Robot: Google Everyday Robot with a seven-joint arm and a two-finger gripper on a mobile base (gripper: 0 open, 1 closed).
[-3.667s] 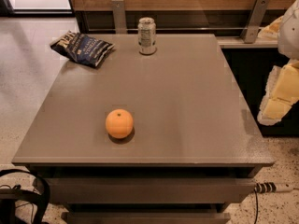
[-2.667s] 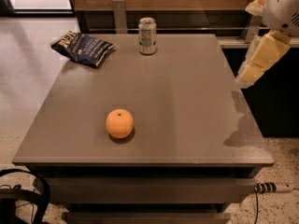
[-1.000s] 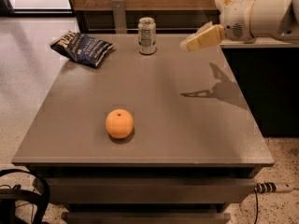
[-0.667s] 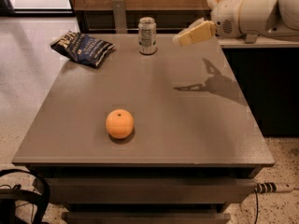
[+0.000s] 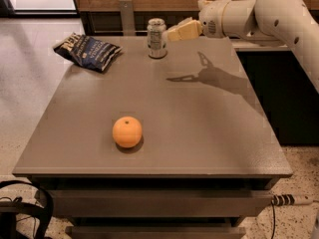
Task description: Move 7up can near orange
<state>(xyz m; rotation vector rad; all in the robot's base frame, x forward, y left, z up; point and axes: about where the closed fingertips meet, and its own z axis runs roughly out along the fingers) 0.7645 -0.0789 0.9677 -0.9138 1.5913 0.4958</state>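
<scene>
The 7up can (image 5: 156,38), silvery with a shiny top, stands upright at the far edge of the grey table (image 5: 199,133). The orange (image 5: 127,132) lies on the table nearer the front, left of centre, well apart from the can. My gripper (image 5: 172,32), with cream-coloured fingers, reaches in from the right at the can's height, just right of the can. The white arm (image 5: 259,14) stretches back to the upper right.
A dark blue chip bag (image 5: 87,50) lies at the table's far left corner. A metal post (image 5: 127,15) stands behind the can. A dark counter (image 5: 279,83) is to the right of the table. Black cables (image 5: 25,208) hang at the lower left.
The gripper has swung in from the table's right side, across to the left along the far edge, and now sits just right of the can. Can and orange have not moved.
</scene>
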